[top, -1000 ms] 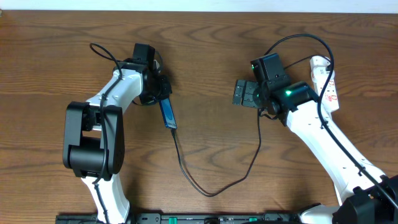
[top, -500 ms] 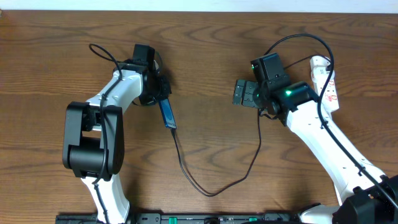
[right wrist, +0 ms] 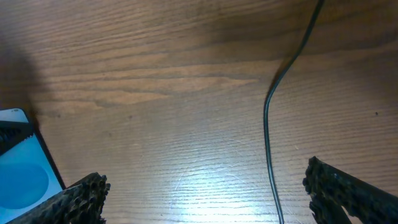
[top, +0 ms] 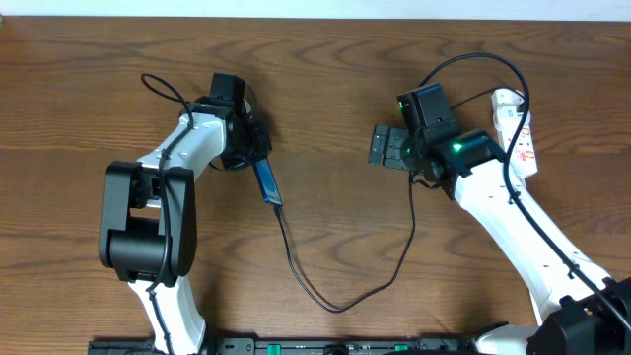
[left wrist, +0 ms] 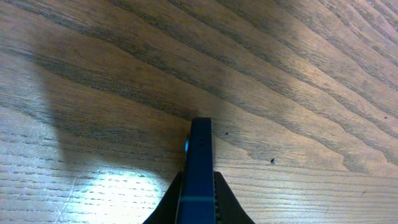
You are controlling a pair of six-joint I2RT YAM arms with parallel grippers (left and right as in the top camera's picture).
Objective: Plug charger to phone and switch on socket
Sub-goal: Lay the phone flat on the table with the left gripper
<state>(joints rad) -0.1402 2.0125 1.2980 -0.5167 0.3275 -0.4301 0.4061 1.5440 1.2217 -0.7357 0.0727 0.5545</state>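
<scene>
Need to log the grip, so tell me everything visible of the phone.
The phone is a slim slab, bright blue screen, dark edges, turned on its long edge so overhead it reads as a narrow strip. Its screen faces the right arm, whose wrist camera catches a corner with a darker circle. The left gripper is shut on its far end, pinching both faces. The black charger cable meets its near end; whether the plug is seated, or the phone touches the table, cannot be told.
</scene>
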